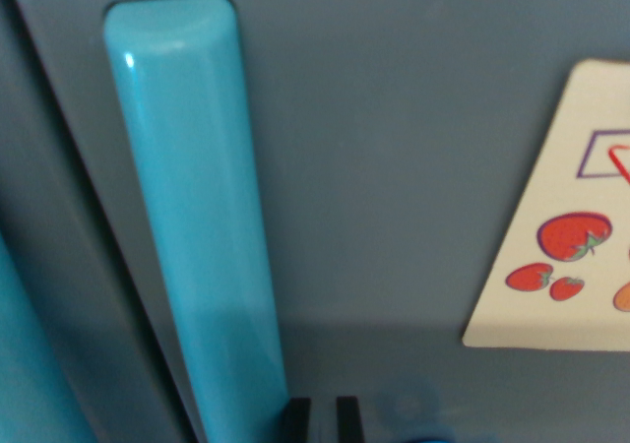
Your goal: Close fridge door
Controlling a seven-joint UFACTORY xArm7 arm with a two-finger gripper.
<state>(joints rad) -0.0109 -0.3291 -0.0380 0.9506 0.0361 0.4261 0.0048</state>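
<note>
A: The fridge door [394, 167] fills the wrist view, grey-blue, very near, with its turquoise handle [197, 217] running upright left of centre.

B: And the gripper [322, 420]?

A: Only two dark fingertips show at the bottom edge, close together beside the handle, clamped on nothing.

B: So push flat on the panel, steadily, near the handle.

A: Right. A strawberry sticker [561, 226] sits on the right; no room visible.

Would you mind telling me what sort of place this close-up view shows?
Probably a toy or play kitchen, seen right up against a fridge: a grey-blue door panel, a glossy turquoise handle, and a card with strawberry pictures stuck on the door.
</note>
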